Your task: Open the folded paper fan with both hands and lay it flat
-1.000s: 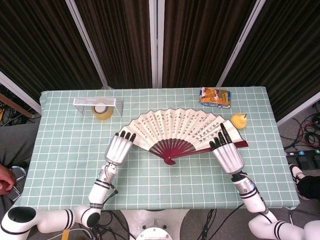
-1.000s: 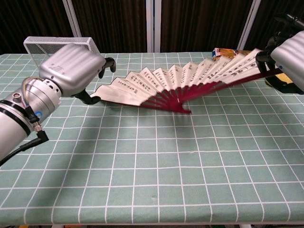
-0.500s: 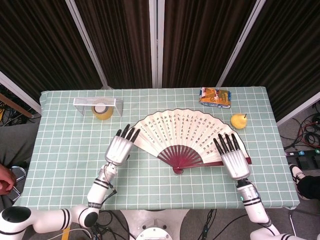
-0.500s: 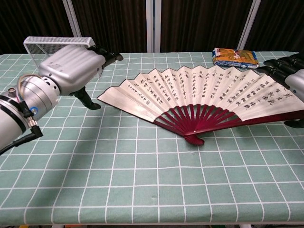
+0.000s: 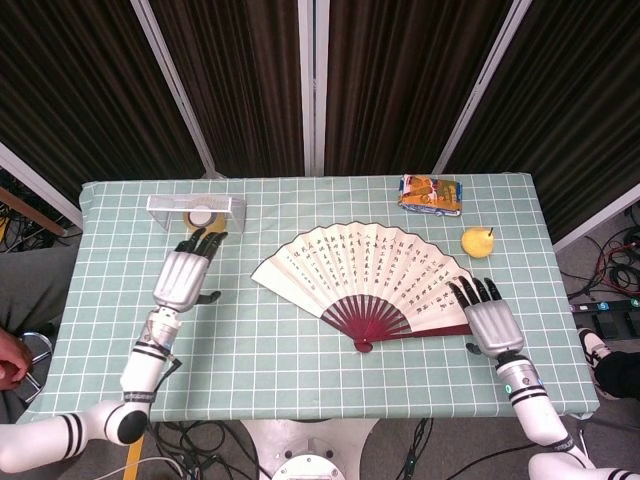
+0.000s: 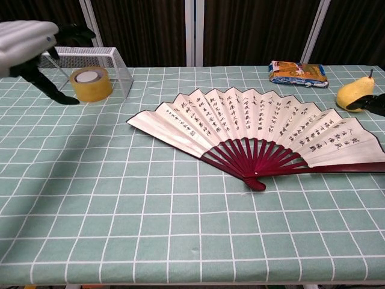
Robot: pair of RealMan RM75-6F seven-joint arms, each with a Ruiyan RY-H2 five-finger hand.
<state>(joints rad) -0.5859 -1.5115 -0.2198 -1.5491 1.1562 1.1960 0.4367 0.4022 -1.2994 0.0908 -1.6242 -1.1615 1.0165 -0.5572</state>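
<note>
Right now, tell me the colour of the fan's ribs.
Dark red ribs, clearest in the chest view.

The paper fan (image 5: 368,268) carries columns of black brush-written characters running down each fold of its cream leaf, but they are too small to read in either view. The snack packet (image 5: 431,193) at 1 o'clock on the desk (image 5: 120,330) shows printing, also illegible.

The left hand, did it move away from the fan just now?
Yes. The left hand has pulled back from the fan, leftward and toward the tape roll. It holds nothing.
</note>
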